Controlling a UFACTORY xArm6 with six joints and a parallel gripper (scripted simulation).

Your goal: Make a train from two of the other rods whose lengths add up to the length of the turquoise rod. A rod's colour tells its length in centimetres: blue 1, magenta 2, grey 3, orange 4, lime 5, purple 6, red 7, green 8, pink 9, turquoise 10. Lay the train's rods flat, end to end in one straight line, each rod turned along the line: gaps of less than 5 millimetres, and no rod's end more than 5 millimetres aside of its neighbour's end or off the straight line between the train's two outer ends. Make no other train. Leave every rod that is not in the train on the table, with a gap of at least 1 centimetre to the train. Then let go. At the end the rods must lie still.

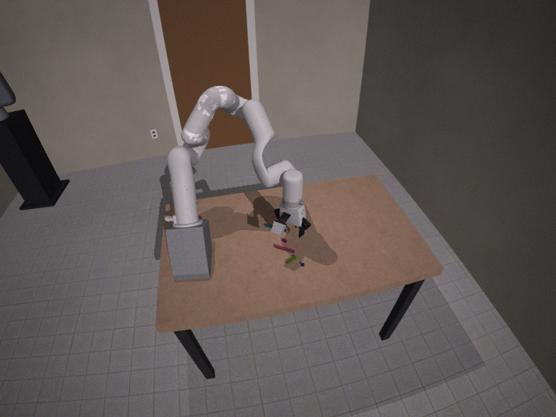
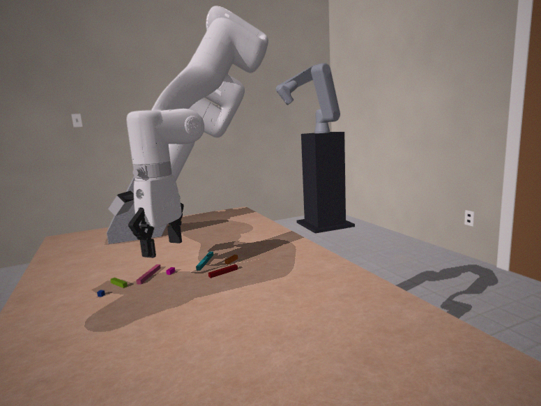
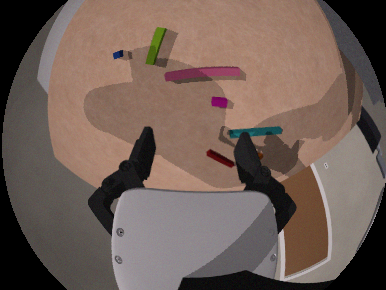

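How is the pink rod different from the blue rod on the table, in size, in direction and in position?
Size: the pink rod is a long bar; the blue rod is a tiny cube-like piece.
Position: the pink rod lies nearer the open gripper; the blue rod lies beyond the lime rod, farthest from it.
Direction: the pink rod has a clear long axis; the blue rod is too small to show one.
Both lie flat on the table, untouched.

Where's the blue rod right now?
In the exterior view the blue rod lies at the far left end of the row of rods, just left of the lime rod, apart from it.
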